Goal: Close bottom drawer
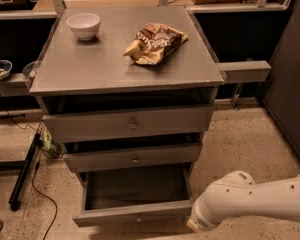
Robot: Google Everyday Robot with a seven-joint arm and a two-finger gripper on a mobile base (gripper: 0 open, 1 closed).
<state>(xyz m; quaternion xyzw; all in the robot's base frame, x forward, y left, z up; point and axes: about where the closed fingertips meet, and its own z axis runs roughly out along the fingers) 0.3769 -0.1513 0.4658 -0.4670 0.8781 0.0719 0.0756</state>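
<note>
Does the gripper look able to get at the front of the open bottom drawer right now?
Probably yes. The gripper sits low, just beside the right end of the pulled-out front panel of the bottom drawer, and nothing shows between them.

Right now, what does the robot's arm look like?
The arm is a fat, smooth, creamy-white tube with a rounded bulge at its joint and a flat round cap on the end. A few tiny dark dots mark its shell. No cables show. The gripper is beside the bottom drawer.
</note>
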